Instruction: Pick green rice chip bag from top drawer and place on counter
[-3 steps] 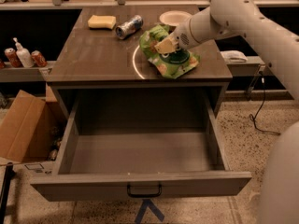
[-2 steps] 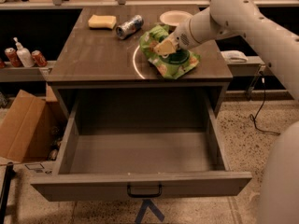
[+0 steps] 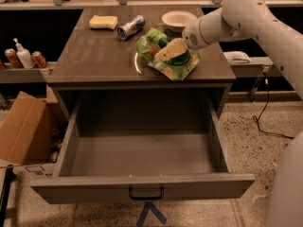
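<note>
The green rice chip bag [image 3: 174, 69] lies crumpled on the counter [image 3: 94, 56], at its right front part, over the thin white circle line [image 3: 136, 63]. My gripper [image 3: 168, 51] comes in from the right on the white arm [image 3: 236, 18] and sits right on top of the bag, covering its middle. The top drawer [image 3: 142, 150] is pulled fully out below the counter and nothing lies in it. Its dark pull handle [image 3: 146, 193] shows on the front panel.
A yellow sponge [image 3: 103, 21], a tipped can [image 3: 131, 26] and a white bowl [image 3: 177, 19] sit at the back of the counter. A cardboard box [image 3: 21, 126] stands left of the drawer. Bottles and cans [image 3: 23, 58] sit on a low shelf at left. A cable [image 3: 265, 103] hangs at right.
</note>
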{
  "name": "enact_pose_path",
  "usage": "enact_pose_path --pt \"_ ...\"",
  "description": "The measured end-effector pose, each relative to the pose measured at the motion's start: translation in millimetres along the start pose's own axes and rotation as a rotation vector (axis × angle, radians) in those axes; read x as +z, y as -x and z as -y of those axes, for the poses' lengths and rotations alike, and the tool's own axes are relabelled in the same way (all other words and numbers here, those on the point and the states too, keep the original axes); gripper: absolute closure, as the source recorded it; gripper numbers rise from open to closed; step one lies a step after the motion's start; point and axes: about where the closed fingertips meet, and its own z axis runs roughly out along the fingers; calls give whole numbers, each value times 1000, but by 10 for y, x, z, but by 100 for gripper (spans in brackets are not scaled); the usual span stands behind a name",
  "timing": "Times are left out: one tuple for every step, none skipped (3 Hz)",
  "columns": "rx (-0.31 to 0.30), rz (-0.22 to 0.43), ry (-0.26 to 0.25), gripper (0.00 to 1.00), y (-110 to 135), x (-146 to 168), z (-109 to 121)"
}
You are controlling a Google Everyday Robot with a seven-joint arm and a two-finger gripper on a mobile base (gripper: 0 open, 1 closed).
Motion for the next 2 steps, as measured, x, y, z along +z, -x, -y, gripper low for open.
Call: enact_pose_path --pt "-2 57 -47 0 82 -279 83" --pt "-10 105 -97 0 165 -634 119"
